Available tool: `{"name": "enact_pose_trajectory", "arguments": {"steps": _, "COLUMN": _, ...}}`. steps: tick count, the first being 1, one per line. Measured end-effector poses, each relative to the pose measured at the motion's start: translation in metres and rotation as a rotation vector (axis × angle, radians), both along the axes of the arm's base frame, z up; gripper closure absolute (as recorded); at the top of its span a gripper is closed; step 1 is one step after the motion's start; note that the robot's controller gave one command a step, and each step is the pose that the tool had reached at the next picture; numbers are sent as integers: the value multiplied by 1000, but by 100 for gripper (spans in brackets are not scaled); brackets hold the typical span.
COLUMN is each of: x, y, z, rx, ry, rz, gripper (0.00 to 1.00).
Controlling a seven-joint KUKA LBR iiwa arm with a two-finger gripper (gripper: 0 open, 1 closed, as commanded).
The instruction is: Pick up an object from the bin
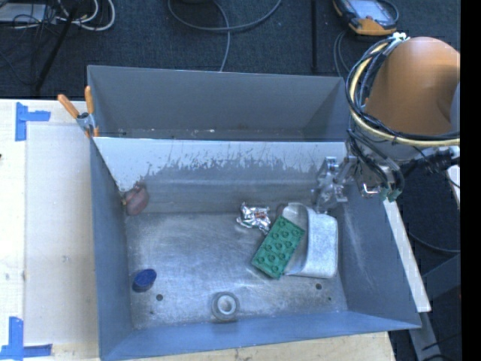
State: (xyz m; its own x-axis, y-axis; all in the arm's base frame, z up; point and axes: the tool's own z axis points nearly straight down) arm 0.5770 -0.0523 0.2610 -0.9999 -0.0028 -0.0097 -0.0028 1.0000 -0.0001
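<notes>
**Camera view: gripper at the far right corner of the bin.** The gripper (329,183) is hanging near the far right corner of the bin (225,111), close to the sloping right wall. From this angle it cannot be told whether it is spread or closed.

Nearest to it, on the right side of the bin floor, a pale grey rounded block (322,245) is lying. A green studded building plate (278,247) is resting against the block's left edge and seems to overlap it slightly. A wad of crumpled silver foil (254,216) is sitting just beside the plate's far end.

Lying well apart from these are:
- a grey ring (225,304) near the front wall
- a blue cap (144,279) towards the front left corner
- a pinkish lump (136,198) against the left wall

**Hazards, as judged.**
- The gripper is working so near the right wall that a straight descent may scrape or jam against the slope.
- Because block and plate are touching, closing on either is likely to drag or tip the other, or to catch both at once.
- The block's smooth rounded sides may be offering poor purchase, so it could slide out during lifting.
- The plate appears to present only a thin edge, which invites a glancing miss.
</notes>
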Motion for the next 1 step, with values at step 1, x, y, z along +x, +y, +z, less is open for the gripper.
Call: {"name": "enact_pose_trajectory", "arguments": {"steps": 1, "x": -1, "y": 0, "z": -5, "rx": 1, "ry": 8, "rz": 0, "gripper": 0}}
